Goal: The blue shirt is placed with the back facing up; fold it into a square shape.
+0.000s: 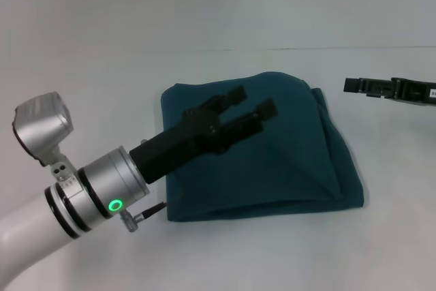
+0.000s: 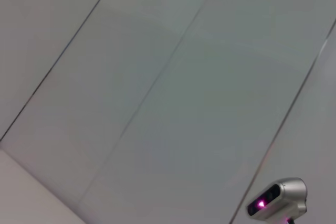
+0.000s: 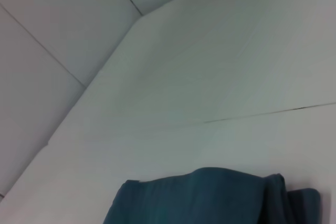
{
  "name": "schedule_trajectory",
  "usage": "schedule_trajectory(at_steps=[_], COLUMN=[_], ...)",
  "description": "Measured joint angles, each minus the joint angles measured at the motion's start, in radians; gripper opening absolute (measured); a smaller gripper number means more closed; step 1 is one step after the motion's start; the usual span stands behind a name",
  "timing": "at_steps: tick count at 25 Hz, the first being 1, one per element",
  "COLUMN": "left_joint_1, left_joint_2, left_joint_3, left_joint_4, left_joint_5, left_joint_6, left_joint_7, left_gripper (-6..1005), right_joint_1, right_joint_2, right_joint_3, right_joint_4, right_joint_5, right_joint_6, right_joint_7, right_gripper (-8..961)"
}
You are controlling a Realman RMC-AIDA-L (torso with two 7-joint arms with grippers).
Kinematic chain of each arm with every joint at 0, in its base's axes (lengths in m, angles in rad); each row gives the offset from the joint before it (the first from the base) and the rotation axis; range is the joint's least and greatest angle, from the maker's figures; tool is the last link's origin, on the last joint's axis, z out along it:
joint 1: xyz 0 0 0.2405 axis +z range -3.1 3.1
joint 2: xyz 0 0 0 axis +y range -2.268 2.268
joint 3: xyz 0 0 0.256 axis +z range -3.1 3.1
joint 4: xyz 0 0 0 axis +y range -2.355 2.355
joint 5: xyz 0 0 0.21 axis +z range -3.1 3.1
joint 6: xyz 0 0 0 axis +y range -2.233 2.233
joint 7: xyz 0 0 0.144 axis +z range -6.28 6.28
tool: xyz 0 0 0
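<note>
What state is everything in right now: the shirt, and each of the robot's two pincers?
blue shirt: folded into a rough square, lying flat on the white table, plain side showing.
left pincer: open, empty, held over the shirt.
right pincer: off to the right edge, beside the shirt and clear of it; open or shut cannot be told.
</note>
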Motion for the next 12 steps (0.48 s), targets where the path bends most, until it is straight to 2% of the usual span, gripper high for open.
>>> schedule_trajectory(at_steps=[9, 12], left_joint_1=[-0.009, -0.020], left_joint_2=[0.000, 0.000], left_joint_3=[-0.006, -0.003], left_joint_4=[0.061, 0.078], left_joint_5=[-0.008, -0.005], left_joint_6=[-0.031, -0.064], left_joint_7=[-0.079, -0.111], left_gripper=[892, 893], right_joint_1=[0.005, 0.012], right_joint_2=[-0.003, 0.003], right_joint_3=[0.006, -0.007], right_joint_4=[0.002, 0.007], right_joint_5=[0.007, 0.002], right_joint_6=[0.021, 0.043], right_joint_7=[0.001, 0.010], right_gripper=[859, 859])
